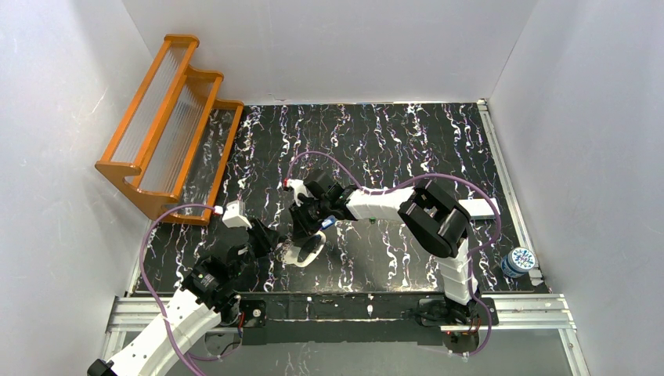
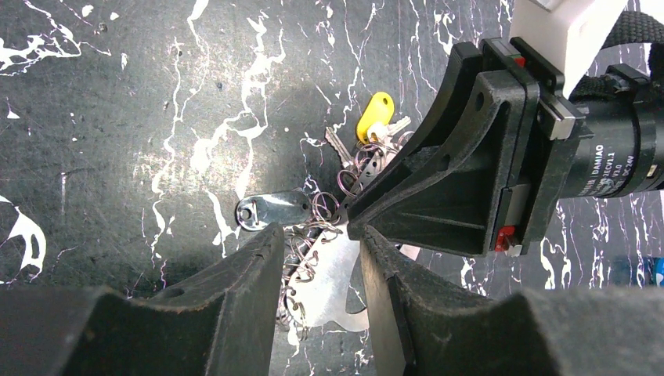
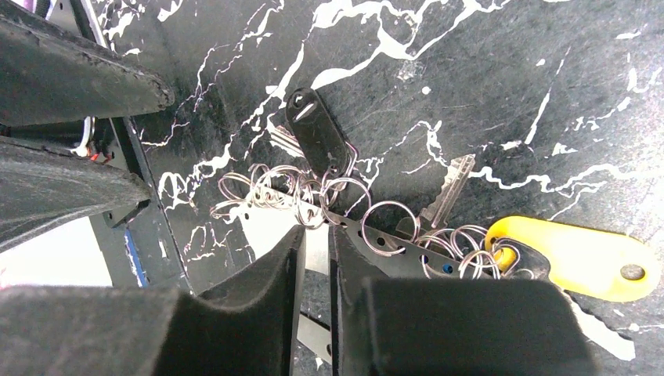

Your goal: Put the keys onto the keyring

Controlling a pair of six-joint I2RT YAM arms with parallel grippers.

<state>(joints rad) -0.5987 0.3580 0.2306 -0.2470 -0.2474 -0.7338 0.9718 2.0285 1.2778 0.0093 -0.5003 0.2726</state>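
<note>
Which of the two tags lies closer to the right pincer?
The grey oval tag, just beyond the right pincer; the yellow tag lies farther off.

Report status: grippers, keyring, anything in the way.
Right gripper part open over ring plate. Left gripper straddling it, grip unclear. Keyring fob lies beside plate, yellow key alongside. Nothing blocking.

We note white walls (image 1: 329, 47) at 9, 12 and 3 o'clock, black white-veined table (image 1: 407, 133), orange slatted rack (image 1: 168, 117) at 10 o'clock, aluminium rail (image 1: 352, 307) at 6 o'clock
</note>
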